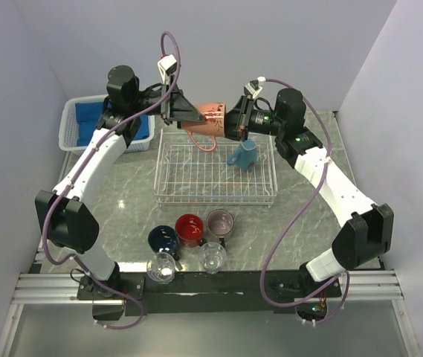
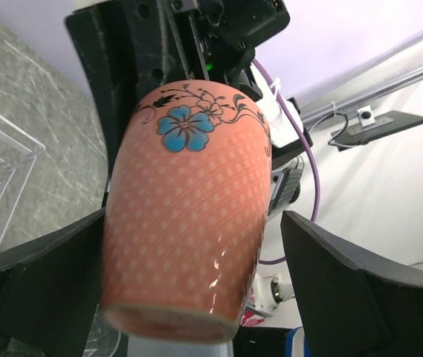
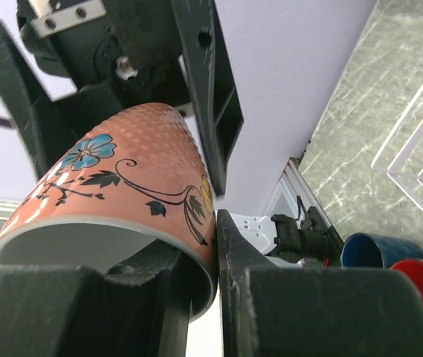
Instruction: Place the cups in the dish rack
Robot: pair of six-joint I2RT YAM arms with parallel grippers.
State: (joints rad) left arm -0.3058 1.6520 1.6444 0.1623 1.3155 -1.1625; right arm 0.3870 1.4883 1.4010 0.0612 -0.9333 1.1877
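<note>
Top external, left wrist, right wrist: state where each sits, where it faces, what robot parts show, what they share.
Top external: above, behind the robot, facing down at the dish rack; both arms show.
Left wrist: on the left arm, facing the salmon mug; own open fingers flank it.
Right wrist: faces the mug's rim, pinched by its own fingers.
All share the mug.

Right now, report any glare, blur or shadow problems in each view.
Top external: even light, soft shadows, bright glints on the clear glasses. Left wrist: small glare streaks low on the salmon cup, bright background at right. Right wrist: right tool in the foreground dark and soft.
</note>
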